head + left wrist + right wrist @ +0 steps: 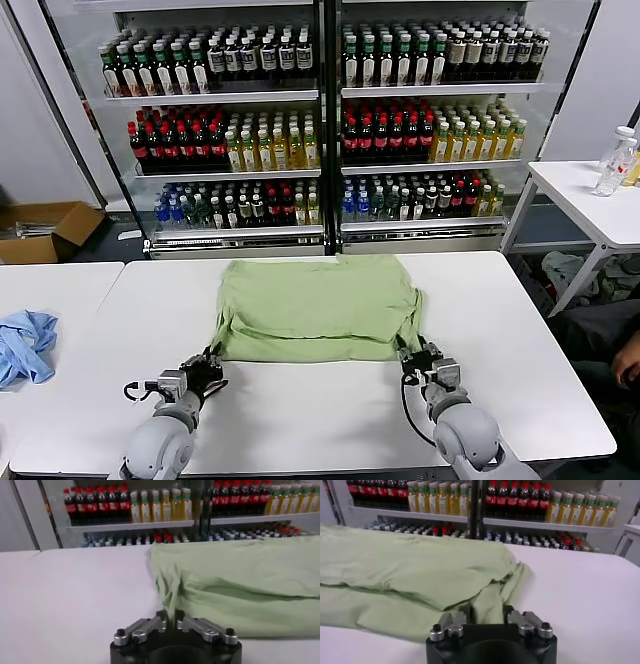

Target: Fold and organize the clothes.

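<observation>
The light green T-shirt (pixel 315 308) lies folded and spread on the white table (pixel 330 410), its near edge toward me. My left gripper (pixel 207 362) is closing on the shirt's near left corner; the left wrist view shows a strip of green cloth (pixel 171 605) between the closing fingers. My right gripper (pixel 412 358) is closing on the near right corner; the right wrist view shows a fold of cloth (pixel 487 605) between its still open fingers. Both grippers sit low at the table, just in front of the shirt's near edge. No print patch shows.
A light blue garment (pixel 25 343) lies on the neighbouring table at the left. Drink shelves (pixel 320 120) stand behind the table. A side table with a bottle (pixel 612 165) stands at the right. A cardboard box (pixel 45 230) sits on the floor at the left.
</observation>
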Motion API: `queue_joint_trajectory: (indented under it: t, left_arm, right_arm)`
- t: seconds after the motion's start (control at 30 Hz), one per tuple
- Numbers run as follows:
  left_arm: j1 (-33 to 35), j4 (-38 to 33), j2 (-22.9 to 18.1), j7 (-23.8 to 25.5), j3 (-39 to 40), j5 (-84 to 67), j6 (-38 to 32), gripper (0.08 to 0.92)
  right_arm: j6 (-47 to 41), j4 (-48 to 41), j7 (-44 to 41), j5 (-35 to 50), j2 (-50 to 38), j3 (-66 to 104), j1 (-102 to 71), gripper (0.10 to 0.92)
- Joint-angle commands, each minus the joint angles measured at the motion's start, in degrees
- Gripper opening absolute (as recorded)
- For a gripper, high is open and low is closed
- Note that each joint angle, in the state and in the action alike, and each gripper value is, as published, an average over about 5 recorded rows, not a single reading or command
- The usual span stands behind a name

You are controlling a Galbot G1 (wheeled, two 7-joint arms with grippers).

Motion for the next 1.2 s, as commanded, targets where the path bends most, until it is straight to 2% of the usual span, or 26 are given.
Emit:
queue_joint_trajectory:
  t: [0.03,0.13,0.2,0.43,0.53,0.7,0.8,0.93,1.07,1.2]
  left_arm:
    - [9.29,-10.08,-0.10,0.98,-1.50,-0.83,0.19,0.108]
    - [15.58,-15.85,-1.47,1.16,-3.01,1.35,0.07,0.093]
    - [20.13,-19.91,-2.59,1.12,-4.11,2.77,-0.10,0.093]
    - [34.84,-30.22,-5.13,0.83,-8.12,7.81,-0.27,0.093]
    - [37.88,-32.29,-5.02,2.49,-9.80,8.89,0.44,0.093]
    - [39.39,-35.67,-3.29,4.00,-11.80,9.56,2.09,0.133]
    - [36.92,-36.55,-1.81,4.01,-13.22,8.25,2.23,0.212]
    - [26.98,-32.11,-0.09,3.91,-13.70,5.29,1.95,0.324]
    - [16.39,-23.92,0.78,3.62,-10.85,2.78,2.19,0.445]
    - [4.43,-13.51,2.38,3.05,-5.88,1.63,3.09,0.558]
  right_arm:
    - [0.05,5.65,0.48,1.27,-1.75,1.60,-6.59,0.246]
    - [0.98,11.11,0.33,-0.12,-2.76,5.24,-14.17,0.178]
    - [1.90,14.49,0.00,-1.56,-3.05,8.07,-19.55,0.161]
    - [5.28,22.70,-6.06,-12.24,-3.04,17.95,-35.23,0.163]
    - [5.34,24.68,-8.31,-14.42,-3.23,19.60,-36.63,0.209]
    - [5.85,27.20,-7.53,-10.03,-4.47,22.08,-32.03,0.355]
    - [5.85,28.00,-5.61,-4.18,-5.56,24.17,-27.48,0.441]
    - [4.31,24.85,-3.38,2.89,-7.62,22.94,-17.51,0.554]
    - [1.05,15.45,-1.98,4.20,-8.52,14.26,-2.55,0.667]
    - [-1.93,1.28,-0.02,9.09,-6.47,3.60,14.33,0.778]
